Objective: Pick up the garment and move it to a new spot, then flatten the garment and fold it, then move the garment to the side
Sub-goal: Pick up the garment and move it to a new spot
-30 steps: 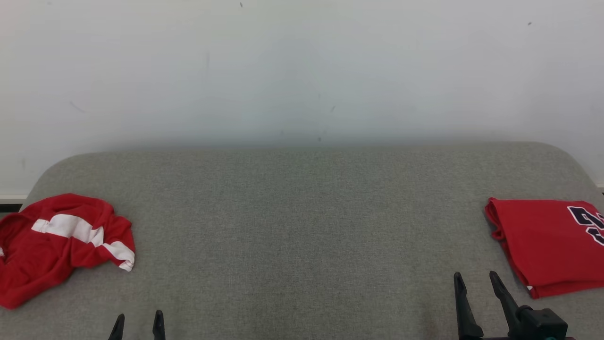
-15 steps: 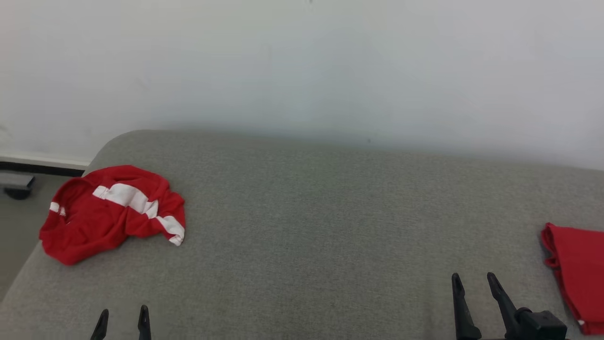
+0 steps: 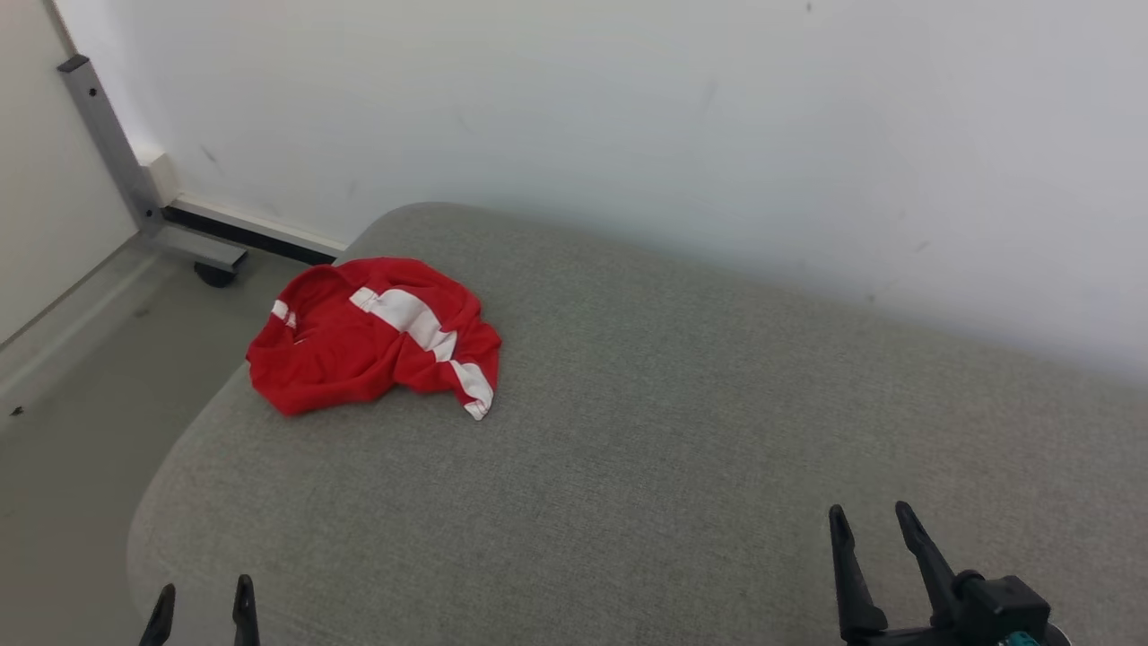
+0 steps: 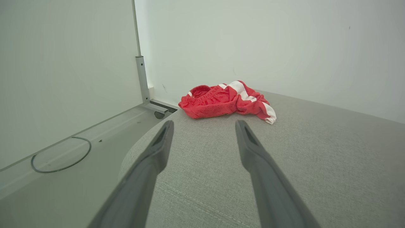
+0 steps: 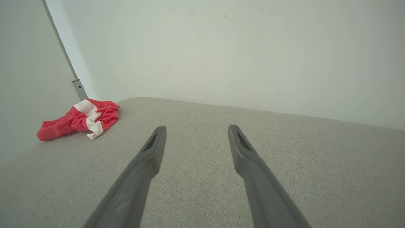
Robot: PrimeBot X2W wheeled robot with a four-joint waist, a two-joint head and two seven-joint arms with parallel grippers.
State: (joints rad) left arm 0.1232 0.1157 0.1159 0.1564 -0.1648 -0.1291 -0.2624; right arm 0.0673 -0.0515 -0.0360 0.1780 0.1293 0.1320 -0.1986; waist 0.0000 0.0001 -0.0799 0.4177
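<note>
As the robot turns its head view toward our left, the whole scene slides rightward in the picture: the camera moves, not the garment (image 3: 372, 336). This crumpled red-and-white piece now sits nearer the picture's centre, lying at the far left corner of the grey cushion (image 3: 628, 449), well apart from both grippers. Our left gripper (image 3: 204, 585) and right gripper (image 3: 869, 508) stand spread wide and empty. We judge the pick-up approach just beginning.
</note>
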